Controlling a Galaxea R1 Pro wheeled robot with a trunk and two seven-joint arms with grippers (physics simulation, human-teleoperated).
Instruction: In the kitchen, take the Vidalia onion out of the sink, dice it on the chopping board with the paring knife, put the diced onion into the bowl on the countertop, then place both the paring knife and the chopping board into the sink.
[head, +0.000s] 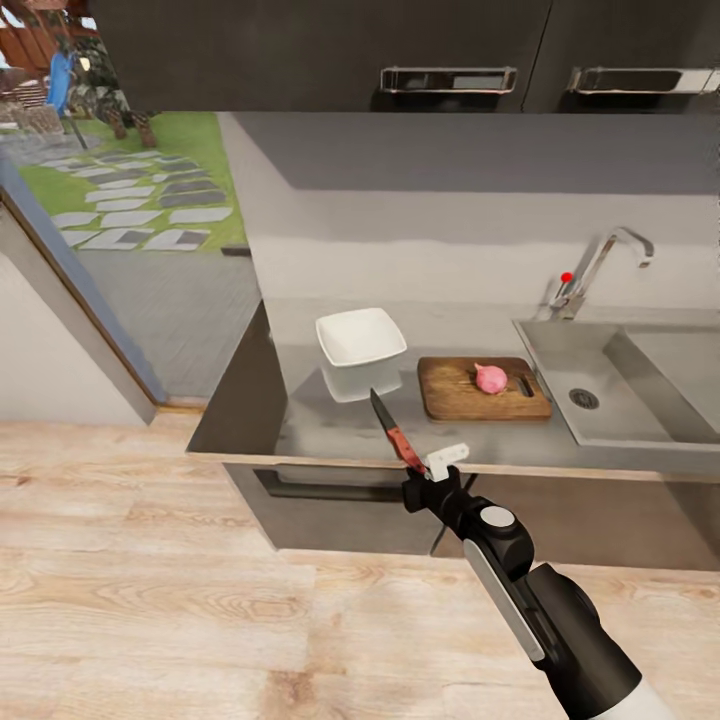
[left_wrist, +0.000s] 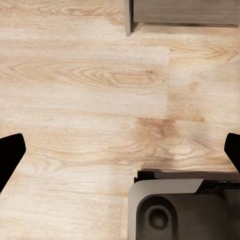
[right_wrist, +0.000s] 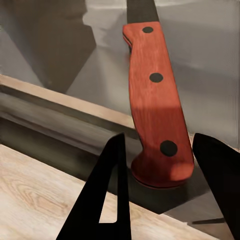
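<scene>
While right pincer (head: 425, 472) grips paring knife (head: 396, 432) by handle, Vidalia onion (head: 490, 377) sits beyond on chopping board (head: 450, 400).

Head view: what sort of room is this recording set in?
A kitchen, most likely: a steel sink with a chrome tap set in a grey countertop, and a chopping board beside a white bowl.

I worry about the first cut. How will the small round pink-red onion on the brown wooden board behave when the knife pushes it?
The small round pink-red onion will probably roll, being round and unsupported on the flat brown wooden board. It looks smooth, so perhaps slippery. It seems light and easily nudged.
</scene>
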